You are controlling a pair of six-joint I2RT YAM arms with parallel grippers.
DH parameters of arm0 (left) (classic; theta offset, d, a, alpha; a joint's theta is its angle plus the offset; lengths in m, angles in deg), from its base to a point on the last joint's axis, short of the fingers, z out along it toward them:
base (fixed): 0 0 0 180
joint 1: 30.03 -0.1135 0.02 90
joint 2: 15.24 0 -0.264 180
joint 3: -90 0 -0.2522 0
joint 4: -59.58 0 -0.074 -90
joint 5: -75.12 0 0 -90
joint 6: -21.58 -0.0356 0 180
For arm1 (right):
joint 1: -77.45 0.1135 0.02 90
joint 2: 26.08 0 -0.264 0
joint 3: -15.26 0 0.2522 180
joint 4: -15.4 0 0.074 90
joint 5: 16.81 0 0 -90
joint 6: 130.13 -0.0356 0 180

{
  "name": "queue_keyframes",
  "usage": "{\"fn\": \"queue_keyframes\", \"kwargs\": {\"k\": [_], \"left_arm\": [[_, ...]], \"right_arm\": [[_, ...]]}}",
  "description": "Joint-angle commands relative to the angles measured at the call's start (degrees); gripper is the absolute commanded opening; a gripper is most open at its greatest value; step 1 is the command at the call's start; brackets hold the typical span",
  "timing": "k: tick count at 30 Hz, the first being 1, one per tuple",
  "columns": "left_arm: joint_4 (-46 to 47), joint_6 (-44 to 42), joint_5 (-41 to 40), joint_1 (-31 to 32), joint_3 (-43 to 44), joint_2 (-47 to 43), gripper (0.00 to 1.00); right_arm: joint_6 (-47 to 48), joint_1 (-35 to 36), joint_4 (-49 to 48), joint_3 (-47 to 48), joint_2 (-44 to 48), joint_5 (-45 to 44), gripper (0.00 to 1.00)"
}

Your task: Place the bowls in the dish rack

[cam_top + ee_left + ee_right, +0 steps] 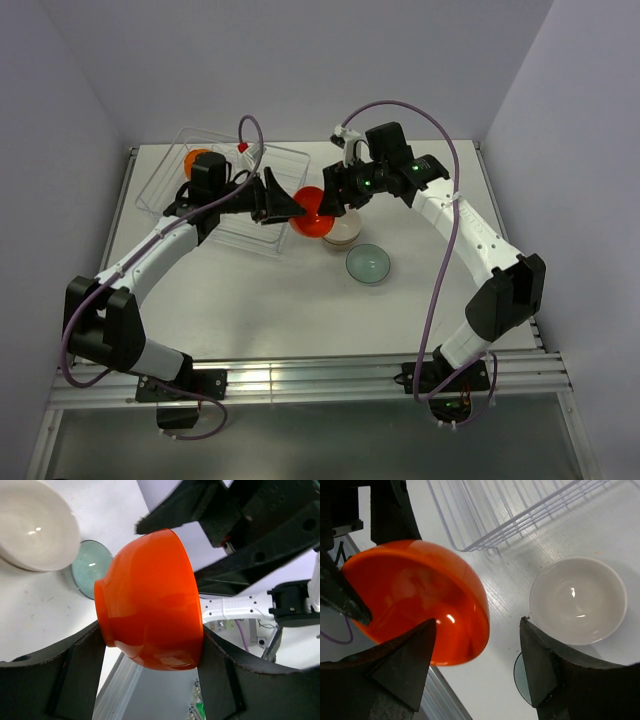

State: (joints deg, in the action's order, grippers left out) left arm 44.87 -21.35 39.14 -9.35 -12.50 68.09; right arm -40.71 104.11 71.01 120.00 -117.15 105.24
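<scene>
Orange bowl (pixel 312 218) is seen in the top view, held up off the table (pixel 250 300) between the two arms, just beside the right side of the dish rack (pixel 285 162). It is clamped by the left gripper (pixel 290 207), and the right gripper (pixel 336 196) is close on its other side. A cream bowl (pixel 343 236) and a teal bowl (pixel 368 265) lie on the table outside the rack. In the left wrist view the orange bowl is tipped on edge and pinched across its sides, both fingers touching it. In the right wrist view the right jaws are spread with nothing held between them, and the bowl sits beside one finger. The right arm should be backed clear first. The bowl should then be carried on edge into a free wire slot and let go only once it is supported. No brand, label or writing can be read.
</scene>
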Motion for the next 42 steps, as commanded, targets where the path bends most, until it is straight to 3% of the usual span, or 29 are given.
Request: {"fn": "queue_keyframes", "kwargs": {"k": [1,2,6,7,14,18,24,31,42], "left_arm": [[-1.41,-3.03,-1.72,-1.96,0.06,-2.47,0.0],[-2.9,-3.82,-2.51,-2.49,0.41,-2.21,0.0],[-8.01,-8.39,-3.66,-6.0,2.26,-0.98,0.0],[-9.84,-9.79,-3.22,-6.79,3.22,-0.45,0.0],[-22.39,-21.56,-5.76,-15.32,11.74,3.06,0.0],[-34.18,-33.33,-15.84,-20.06,21.14,6.84,0.0],[-44.39,-50.72,-26.05,-25.6,33.27,12.9,0.0],[-42.91,-62.62,-42.57,-27.72,36.54,14.49,0.0],[-38.95,-72.81,-51.81,-27.98,35.48,18.09,0.0]], "right_arm": [[-0.04,0.42,0.25,2.89,1.24,1.52,0.76],[-0.04,0.42,0.34,2.8,1.42,1.52,0.85],[1.72,0.24,1.31,3.06,2.3,1.7,0.89],[1.72,0.07,1.4,3.15,2.47,1.7,0.99],[2.42,-1.16,3.51,4.65,2.56,1.35,1.0],[2.69,-1.69,3.77,4.56,2.82,1.52,1.0],[3.22,-1.78,4.73,5.17,2.47,1.61,1.0],[3.39,-1.78,4.39,3.86,2.56,0.99,1.0],[3.48,-1.78,4.47,3.77,1.95,0.91,1.0]]}}
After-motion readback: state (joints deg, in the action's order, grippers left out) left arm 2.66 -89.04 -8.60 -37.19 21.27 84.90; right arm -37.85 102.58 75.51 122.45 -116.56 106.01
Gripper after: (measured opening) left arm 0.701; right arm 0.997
